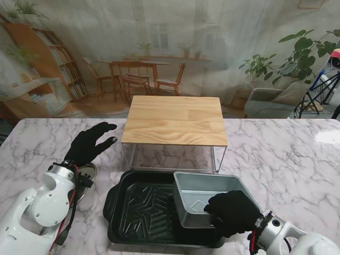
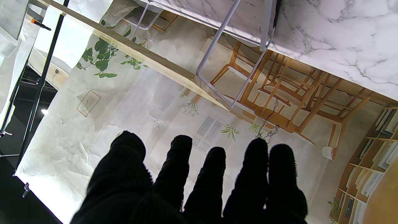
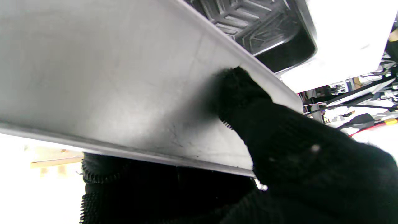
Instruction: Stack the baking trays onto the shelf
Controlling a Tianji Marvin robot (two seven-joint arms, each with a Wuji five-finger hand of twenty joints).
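right hand [image 1: 232, 212] gripping silver tray [image 1: 202, 194]; black tray [image 1: 143, 210] beneath, shelf [image 1: 175, 119] beyond

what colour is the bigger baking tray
Black, with a raised star-like pattern; clearest in the stand view.

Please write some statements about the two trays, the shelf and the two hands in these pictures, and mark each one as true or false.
1. The right hand grips the near rim of the silver tray. True.
2. The silver tray lies on top of the wooden shelf. False: it sits tilted inside the black tray, nearer to me than the shelf.
3. The left hand holds nothing and its fingers are spread. True.
4. The black tray stands on the marble table. True.
5. The top of the shelf already carries one tray. False: its wooden top is bare.
6. The left hand rests on the black tray. False: it hovers to the left of the shelf.
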